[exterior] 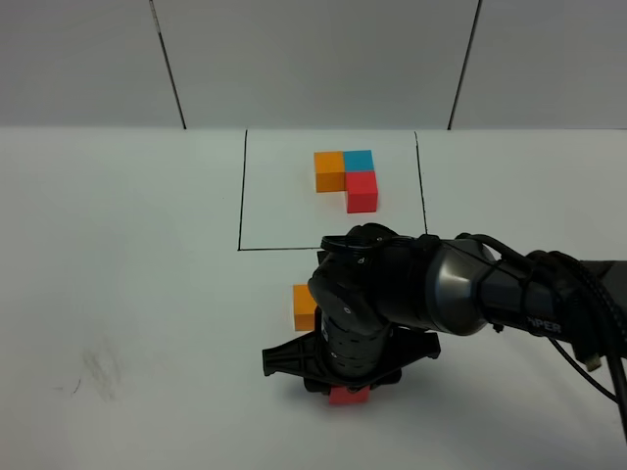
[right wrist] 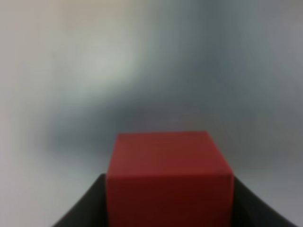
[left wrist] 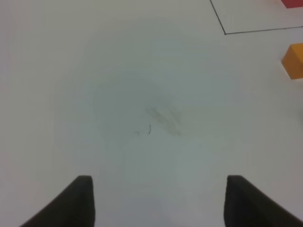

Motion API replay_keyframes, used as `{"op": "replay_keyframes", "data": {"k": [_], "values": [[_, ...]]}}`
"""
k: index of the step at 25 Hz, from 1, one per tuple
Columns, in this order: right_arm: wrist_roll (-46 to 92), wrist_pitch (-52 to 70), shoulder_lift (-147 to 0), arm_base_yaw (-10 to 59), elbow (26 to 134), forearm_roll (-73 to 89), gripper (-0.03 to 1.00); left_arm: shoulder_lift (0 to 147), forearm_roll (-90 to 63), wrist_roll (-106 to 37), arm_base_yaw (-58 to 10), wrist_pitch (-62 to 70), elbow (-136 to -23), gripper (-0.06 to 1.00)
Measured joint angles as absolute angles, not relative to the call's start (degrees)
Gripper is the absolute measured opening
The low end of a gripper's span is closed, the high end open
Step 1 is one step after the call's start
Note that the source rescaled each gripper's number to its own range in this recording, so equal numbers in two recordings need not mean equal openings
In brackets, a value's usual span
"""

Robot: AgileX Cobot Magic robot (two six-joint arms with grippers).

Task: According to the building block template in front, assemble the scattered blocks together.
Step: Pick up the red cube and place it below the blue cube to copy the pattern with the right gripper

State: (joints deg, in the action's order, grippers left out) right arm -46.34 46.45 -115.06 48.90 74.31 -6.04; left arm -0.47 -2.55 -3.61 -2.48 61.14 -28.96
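1. Template (exterior: 346, 176) sits inside the black frame at the far side of the surface (exterior: 118, 294): orange and teal side by side, red in front of the teal.
2. Right end effector (exterior: 349, 390) has its jaws closed on the red block (right wrist: 169, 177), low near the front edge. So red looks picked up but not placed.
3. Orange block (exterior: 305, 306) sits loose just beside the right arm, nothing attached to it.
4. Can't find the loose teal block, probably hidden by the arm.
5. Left end effector (left wrist: 158, 201) is partly open, empty, over bare surface.
6. Pretty early on, I'd say; nothing joined yet.
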Motion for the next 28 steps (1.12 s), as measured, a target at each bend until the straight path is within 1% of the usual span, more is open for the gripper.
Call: {"op": "replay_keyframes", "data": {"k": [16, 28], "values": [[-44.50, 47.62, -119.82, 46.61, 79.39, -7.17, 0.27, -0.47, -2.55, -3.61, -2.48, 61.14, -28.96, 0.33], [-44.66, 46.46, -120.03, 46.37, 79.46, -9.36, 0.27, -0.47, -2.55, -3.61, -2.48, 61.14, -28.96, 0.33]]}}
